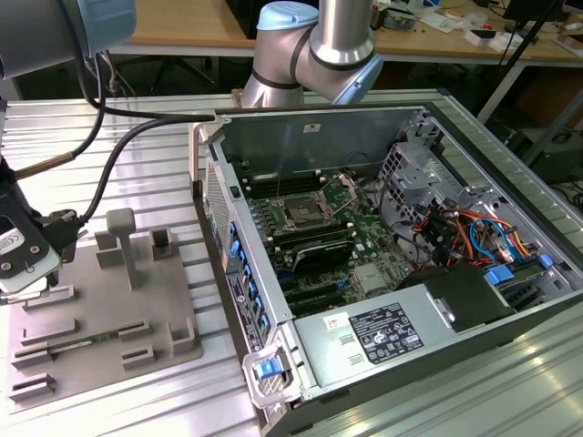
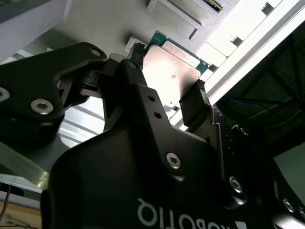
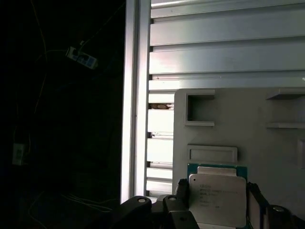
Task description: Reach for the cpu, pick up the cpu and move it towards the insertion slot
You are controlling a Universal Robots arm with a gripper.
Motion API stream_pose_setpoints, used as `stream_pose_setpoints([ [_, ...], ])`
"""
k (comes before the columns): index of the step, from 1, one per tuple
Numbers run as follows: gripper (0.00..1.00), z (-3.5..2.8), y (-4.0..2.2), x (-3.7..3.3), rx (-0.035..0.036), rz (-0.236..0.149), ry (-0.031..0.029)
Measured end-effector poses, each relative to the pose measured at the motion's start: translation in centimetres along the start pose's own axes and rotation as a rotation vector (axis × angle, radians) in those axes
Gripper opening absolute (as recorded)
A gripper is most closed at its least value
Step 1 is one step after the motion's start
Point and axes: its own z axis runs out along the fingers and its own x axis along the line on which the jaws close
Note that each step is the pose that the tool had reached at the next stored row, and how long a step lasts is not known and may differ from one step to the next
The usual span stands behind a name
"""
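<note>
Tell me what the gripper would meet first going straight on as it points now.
Most likely the chip, at the tip of the gripper, with the gray plate behind it; depth is unclear.

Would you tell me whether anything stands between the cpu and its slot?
Yes: the cpu, in the end effector, is over the plate; its posts and the case wall stand before the slot.
</note>
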Motion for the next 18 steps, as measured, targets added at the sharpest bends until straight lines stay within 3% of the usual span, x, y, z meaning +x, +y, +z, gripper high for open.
stream_pose_setpoints([
  [18, 0.55, -0.29, 0.01, 0.00, 0.0000, 0.000, 0.0000],
])
